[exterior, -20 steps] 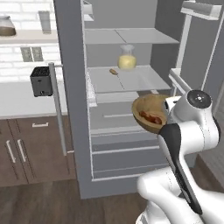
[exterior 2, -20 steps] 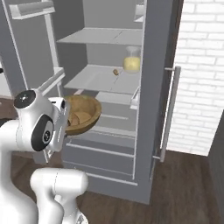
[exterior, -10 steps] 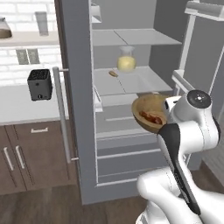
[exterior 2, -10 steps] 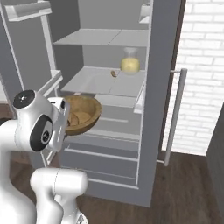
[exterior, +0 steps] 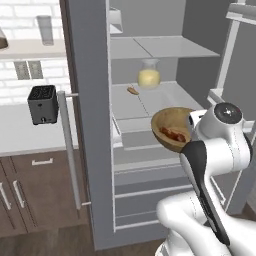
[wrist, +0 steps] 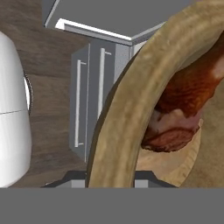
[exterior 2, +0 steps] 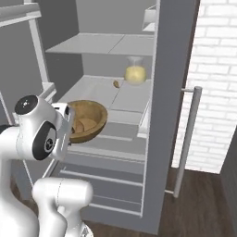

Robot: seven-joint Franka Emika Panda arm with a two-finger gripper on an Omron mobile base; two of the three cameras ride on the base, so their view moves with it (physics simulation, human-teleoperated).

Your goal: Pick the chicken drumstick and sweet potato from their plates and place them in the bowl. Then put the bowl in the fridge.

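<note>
Wooden bowl (exterior: 172, 129), centre right of the left base view, hangs before the open fridge (exterior: 150, 120) with the chicken drumstick (exterior: 173, 134) inside; the gripper (exterior: 192, 120) is clenched on its rim. Keep it level, easing onto the middle shelf (exterior: 150, 102), clear of the jar (exterior: 149, 75).

**Q:** so where's the round light-brown wooden bowl (exterior: 172, 131) at?

**A:** up in the air, tilted, right in front of the tall grey fridge (exterior 2: 169, 92), which stands open with glass shelves showing. The bowl sits about level with the middle shelf.

**Q:** and the food?

**A:** the reddish-brown chicken drumstick (wrist: 183, 105) lies inside against the wall, and the tan-orange sweet potato (exterior 2: 83, 125) is in there too.
</note>
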